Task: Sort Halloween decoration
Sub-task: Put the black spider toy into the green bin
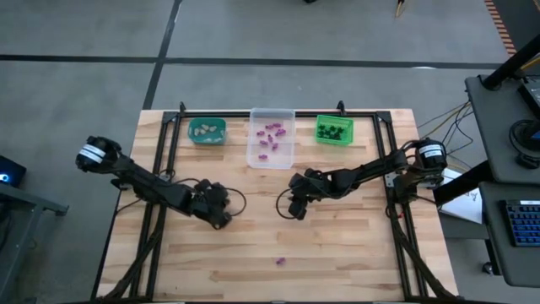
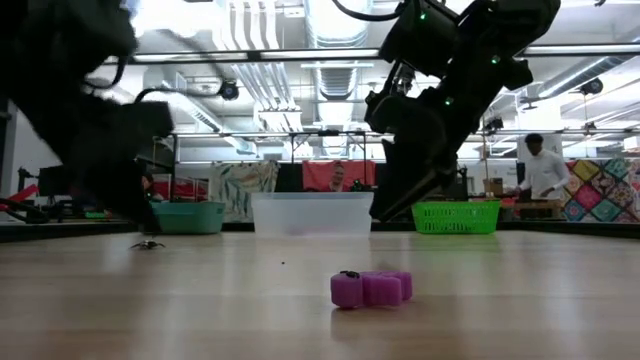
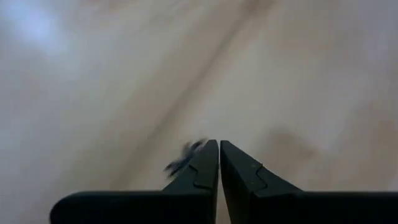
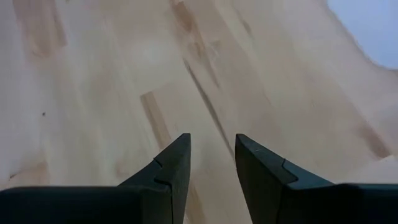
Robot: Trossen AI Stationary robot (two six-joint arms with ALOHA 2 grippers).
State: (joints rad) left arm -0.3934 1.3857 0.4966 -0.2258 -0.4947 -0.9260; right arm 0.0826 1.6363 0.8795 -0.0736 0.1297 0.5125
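Halloween decoration left loose: one purple trinket (image 1: 281,263) lies on the bare tabletop (image 1: 354,253), well apart from the right tool (image 1: 294,209) on its near side, away from the bins. That tool stands half-open with nothing between its fingers. The left tool (image 1: 221,218) is pinched shut low over a tiny black trinket (image 3: 180,160) beside its tips. Judged best: centre over the purple piece, descend squarely, close gently, then carry it to the clear bin (image 1: 272,156) holding purples.
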